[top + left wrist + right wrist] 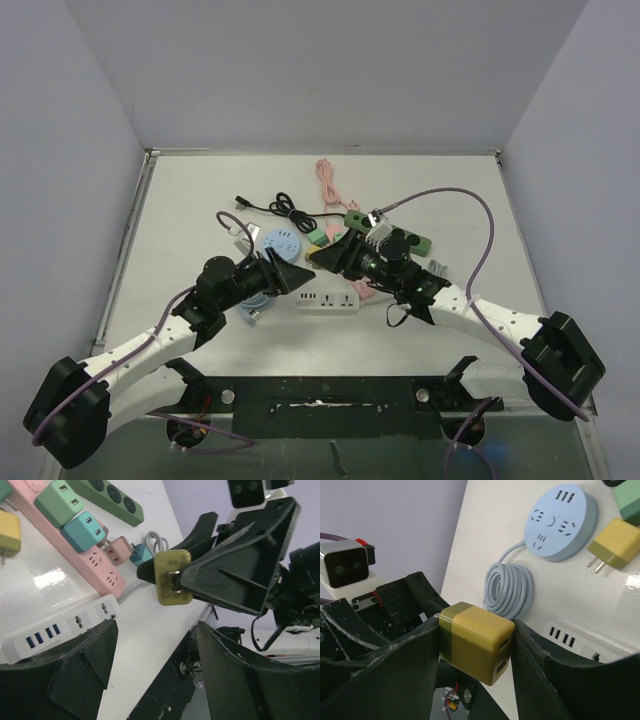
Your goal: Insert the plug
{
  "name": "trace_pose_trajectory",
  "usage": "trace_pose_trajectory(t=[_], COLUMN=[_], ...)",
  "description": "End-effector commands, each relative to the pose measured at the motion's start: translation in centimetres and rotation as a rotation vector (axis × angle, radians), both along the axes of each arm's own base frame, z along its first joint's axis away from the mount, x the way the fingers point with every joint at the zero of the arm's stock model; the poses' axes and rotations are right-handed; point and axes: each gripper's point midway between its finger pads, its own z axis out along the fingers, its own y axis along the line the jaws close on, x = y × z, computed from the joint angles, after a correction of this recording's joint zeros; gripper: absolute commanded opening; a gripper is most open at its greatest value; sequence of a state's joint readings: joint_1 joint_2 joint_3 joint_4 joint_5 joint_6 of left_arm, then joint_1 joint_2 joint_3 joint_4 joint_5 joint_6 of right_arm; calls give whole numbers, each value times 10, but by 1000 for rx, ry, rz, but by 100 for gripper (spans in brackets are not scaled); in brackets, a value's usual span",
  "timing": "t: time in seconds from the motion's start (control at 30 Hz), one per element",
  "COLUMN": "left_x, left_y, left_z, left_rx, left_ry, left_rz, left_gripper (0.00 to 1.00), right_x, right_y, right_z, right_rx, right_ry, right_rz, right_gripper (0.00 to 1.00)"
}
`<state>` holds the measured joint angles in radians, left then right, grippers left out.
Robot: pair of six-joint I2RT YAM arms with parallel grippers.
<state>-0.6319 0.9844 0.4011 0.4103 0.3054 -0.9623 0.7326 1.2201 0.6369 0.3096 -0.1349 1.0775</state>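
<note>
1. One white counter (200,200) carries everything. Strips and cables are cluttered around its centre, and both arms reach in from 6 o'clock.
2. Two grippers meet nose to nose above that clutter. The left gripper (290,277) is released and empty, jaws spread, at 9 o'clock of the right gripper (330,258). The right gripper is grasping the yellow plug (476,642) by two opposite flat sides.
3. The white power strip (328,300) lies just at 6 o'clock of the grippers and looks like the nearest socket. The round blue strip (280,243) sits at 10 o'clock. I cannot tell which of the two is meant.
4. The plug hangs off the counter, over no socket yet. Its pins (173,573) point toward 9 o'clock at the left gripper, not downward.
5. I judge the step in hand to be re-orienting. Roll the right wrist until the pins face the chosen socket squarely. If the plug is handed across instead, the left gripper should close on the body, well clear of the pins.
6. Line both pins over one slot pair before lowering, then descend straight with no tilt. A light strip may slide, so the free gripper could brace it.
</note>
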Motion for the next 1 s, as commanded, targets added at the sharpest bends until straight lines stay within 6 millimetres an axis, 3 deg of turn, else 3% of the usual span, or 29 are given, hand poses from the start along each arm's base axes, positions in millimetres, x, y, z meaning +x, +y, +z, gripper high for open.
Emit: trace_pose_trajectory(t=[0.0, 0.23, 0.53, 0.77, 0.97], left_x=[0, 9, 15, 25, 25], left_y=[-7, 1, 1, 13, 20], left_z=[45, 44, 43, 53, 65], left_rx=[-154, -148, -132, -189, -230], left_ry=[-151, -188, -194, -198, -251], left_rz=[-7, 76, 98, 198, 230], left_gripper=[63, 63, 39, 39, 19], right_x=[1, -6, -11, -13, -17], right_y=[23, 39, 49, 49, 49], right_z=[43, 39, 42, 37, 48], right_rx=[174, 149, 152, 128, 132], right_ry=[-50, -32, -16, -21, -63], right_rz=[34, 81, 114, 125, 152], right_gripper=[42, 43, 44, 45, 56])
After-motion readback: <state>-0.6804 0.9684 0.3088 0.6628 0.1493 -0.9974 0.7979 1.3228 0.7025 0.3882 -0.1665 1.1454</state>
